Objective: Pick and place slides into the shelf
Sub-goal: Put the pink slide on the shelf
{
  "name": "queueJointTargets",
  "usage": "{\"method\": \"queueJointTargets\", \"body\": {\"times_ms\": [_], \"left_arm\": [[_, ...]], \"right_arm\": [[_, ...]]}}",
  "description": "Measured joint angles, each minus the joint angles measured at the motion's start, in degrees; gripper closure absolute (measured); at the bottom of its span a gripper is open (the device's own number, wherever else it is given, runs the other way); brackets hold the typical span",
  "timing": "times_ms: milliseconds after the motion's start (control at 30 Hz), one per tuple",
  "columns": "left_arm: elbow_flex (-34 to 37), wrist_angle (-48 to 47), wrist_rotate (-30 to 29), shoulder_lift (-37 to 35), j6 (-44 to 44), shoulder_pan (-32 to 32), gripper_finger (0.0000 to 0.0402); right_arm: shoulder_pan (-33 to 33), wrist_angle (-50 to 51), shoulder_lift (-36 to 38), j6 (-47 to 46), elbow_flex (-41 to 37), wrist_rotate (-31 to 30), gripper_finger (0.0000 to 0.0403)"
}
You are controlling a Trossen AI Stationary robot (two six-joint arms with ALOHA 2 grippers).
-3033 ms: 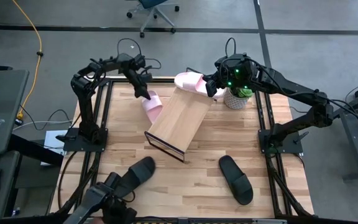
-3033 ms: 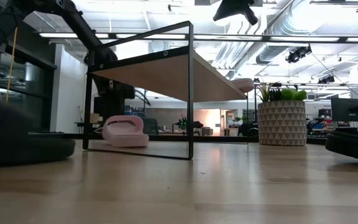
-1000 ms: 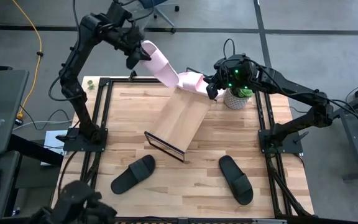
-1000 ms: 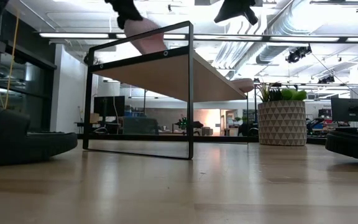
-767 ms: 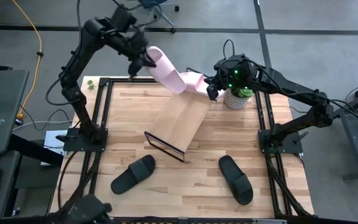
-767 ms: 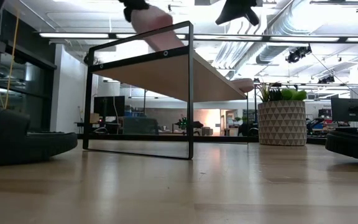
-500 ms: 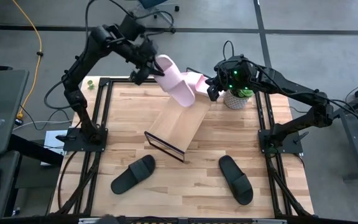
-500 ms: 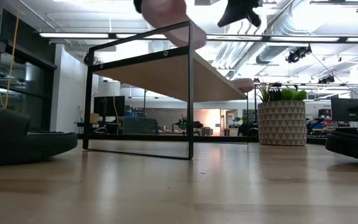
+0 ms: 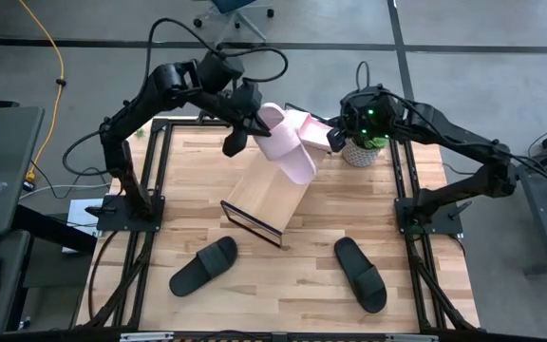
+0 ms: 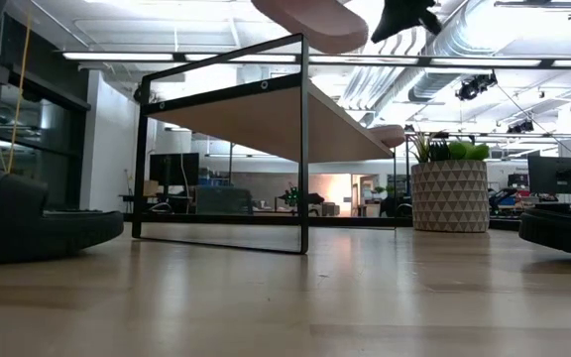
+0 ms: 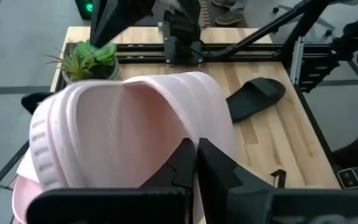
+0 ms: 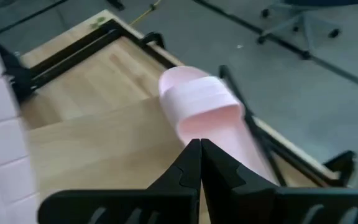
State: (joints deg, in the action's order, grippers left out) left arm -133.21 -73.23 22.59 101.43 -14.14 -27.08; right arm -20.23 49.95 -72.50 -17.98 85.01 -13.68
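Since three seconds ago left gripper (image 9: 243,128), clamped on pale pink wide-strap slide (image 9: 288,152), swung it from table to above slanted light-wood shelf (image 9: 272,187); long axis along slope. Right gripper (image 9: 333,136) shut, empty, beside second pink slide (image 12: 207,106) at shelf top.

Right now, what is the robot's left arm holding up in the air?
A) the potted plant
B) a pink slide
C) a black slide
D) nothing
B: the left end effector is shut on a pink slide, carried above the shelf.
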Motion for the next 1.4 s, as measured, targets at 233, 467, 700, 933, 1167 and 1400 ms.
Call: {"method": "queueJointTargets", "body": {"times_ms": [233, 467, 700, 933, 1167, 1400], "left_arm": [[0.0, 6.4, -1.1, 0.0, 5.0, 3.2, 0.0401], [3.7, 11.2, -1.1, 0.0, 8.6, 6.5, 0.0401], [12.0, 17.5, -0.5, 0.0, 10.0, 7.5, 0.0402], [18.3, 20.8, 0.6, -0.2, 10.1, 6.5, 0.0402], [20.5, 26.5, 1.7, -1.1, 10.6, 5.6, 0.0402], [20.5, 29.2, 2.5, -3.0, 10.0, 2.8, 0.0402]], "right_arm": [[0.0, 1.9, 2.6, 0.0, 0.0, -2.8, 0.0402], [0.0, 4.0, 3.0, 0.0, 0.0, -2.8, 0.0402], [0.0, 5.6, 3.3, -0.2, 0.0, -2.8, 0.0402], [0.0, 8.7, 5.5, -3.4, 0.0, -1.9, 0.0402], [0.3, 10.6, 9.6, -8.3, 0.0, 8.0, 0.0401], [0.5, 8.5, 17.1, -13.1, -3.6, 11.0, 0.0323]]}}
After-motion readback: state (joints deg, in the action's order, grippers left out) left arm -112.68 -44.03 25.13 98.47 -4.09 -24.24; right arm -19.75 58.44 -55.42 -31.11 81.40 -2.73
